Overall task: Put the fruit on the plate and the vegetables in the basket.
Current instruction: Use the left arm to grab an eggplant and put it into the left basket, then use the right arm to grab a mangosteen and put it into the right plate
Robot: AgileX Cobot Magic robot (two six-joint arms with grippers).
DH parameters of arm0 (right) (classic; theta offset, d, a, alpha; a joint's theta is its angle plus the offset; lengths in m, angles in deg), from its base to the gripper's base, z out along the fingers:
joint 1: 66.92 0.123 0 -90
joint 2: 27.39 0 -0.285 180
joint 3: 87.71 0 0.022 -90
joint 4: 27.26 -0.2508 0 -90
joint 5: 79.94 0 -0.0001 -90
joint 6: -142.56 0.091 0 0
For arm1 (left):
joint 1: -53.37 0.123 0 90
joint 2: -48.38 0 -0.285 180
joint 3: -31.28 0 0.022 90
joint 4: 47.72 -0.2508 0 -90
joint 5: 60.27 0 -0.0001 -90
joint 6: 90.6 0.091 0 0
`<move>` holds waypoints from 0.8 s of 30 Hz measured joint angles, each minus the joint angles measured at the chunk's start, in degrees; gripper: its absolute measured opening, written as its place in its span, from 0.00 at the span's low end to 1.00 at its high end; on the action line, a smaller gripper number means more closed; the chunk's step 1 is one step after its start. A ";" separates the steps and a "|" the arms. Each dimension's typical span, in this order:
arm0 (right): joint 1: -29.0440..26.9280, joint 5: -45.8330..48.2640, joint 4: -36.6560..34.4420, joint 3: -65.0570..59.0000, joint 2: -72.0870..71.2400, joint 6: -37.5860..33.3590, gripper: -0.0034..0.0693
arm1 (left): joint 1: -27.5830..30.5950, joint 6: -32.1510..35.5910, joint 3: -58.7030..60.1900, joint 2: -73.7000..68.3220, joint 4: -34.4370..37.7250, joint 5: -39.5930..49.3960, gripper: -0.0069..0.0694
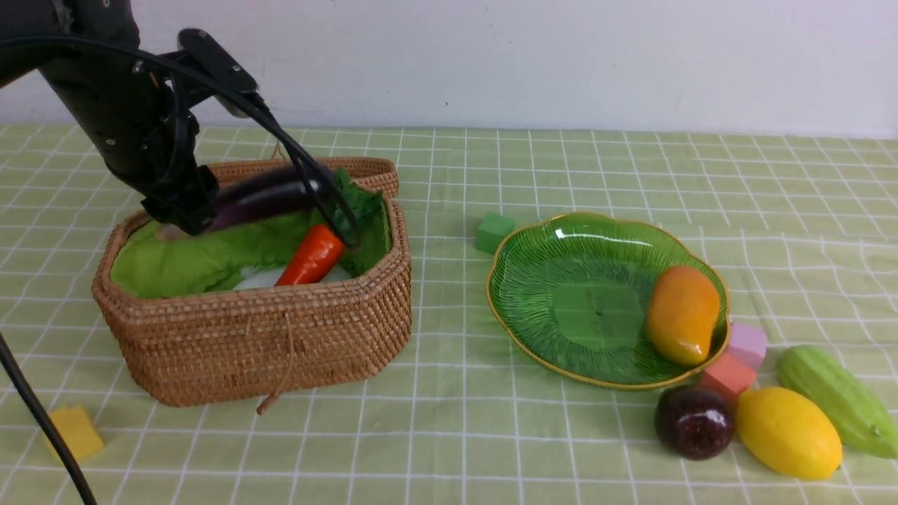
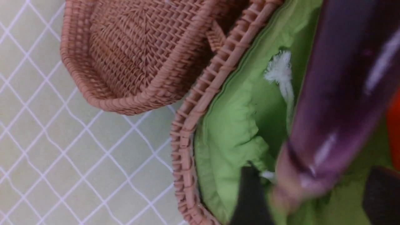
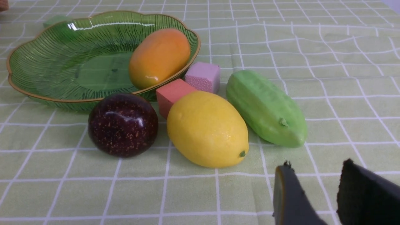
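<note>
At the table's near right edge: lemon (image 1: 788, 433), purple ball (image 1: 694, 422), gourd (image 1: 838, 400); right gripper (image 3: 315, 193) nearby, jaws parted, empty. Behind them, mango (image 1: 682, 314) on plate (image 1: 561, 294). Toward left edge, basket (image 1: 266, 344) holds carrot (image 1: 312, 256), eggplant (image 1: 266, 196); left gripper (image 2: 312, 200) spread loosely around eggplant.

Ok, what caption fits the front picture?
Eggplant and carrot at the basket, mango on the plate, lemon and gourd not yet sorted.

Front camera overlooks whole table (image 1: 561, 175); wrist cameras closely frame basket (image 2: 185, 131) and plate (image 3: 47, 62).
</note>
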 joint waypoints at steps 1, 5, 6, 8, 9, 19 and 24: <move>0.00 0.00 0.00 0.00 0.00 0.00 0.38 | -0.06 -0.14 0.00 0.40 0.57 1.33 0.85; 0.00 0.00 0.00 0.00 0.00 0.00 0.38 | -0.06 -0.25 0.00 3.11 4.39 6.72 0.96; 0.00 0.00 0.00 0.00 0.00 0.00 0.38 | -0.06 -0.25 0.00 4.33 6.49 8.57 0.96; 0.00 0.00 0.00 0.00 0.00 0.05 0.38 | -0.06 -0.47 0.00 7.46 10.49 10.52 0.94; 0.00 0.00 0.00 0.00 0.00 0.04 0.38 | -0.06 -0.96 0.00 9.31 12.53 10.91 0.93; 0.00 0.00 0.00 0.00 0.00 0.04 0.38 | -0.06 -28.54 0.68 30.40 22.10 11.38 0.65; 0.00 0.00 0.00 0.00 0.00 0.04 0.38 | -0.06 -43.67 7.92 41.93 17.74 11.43 0.45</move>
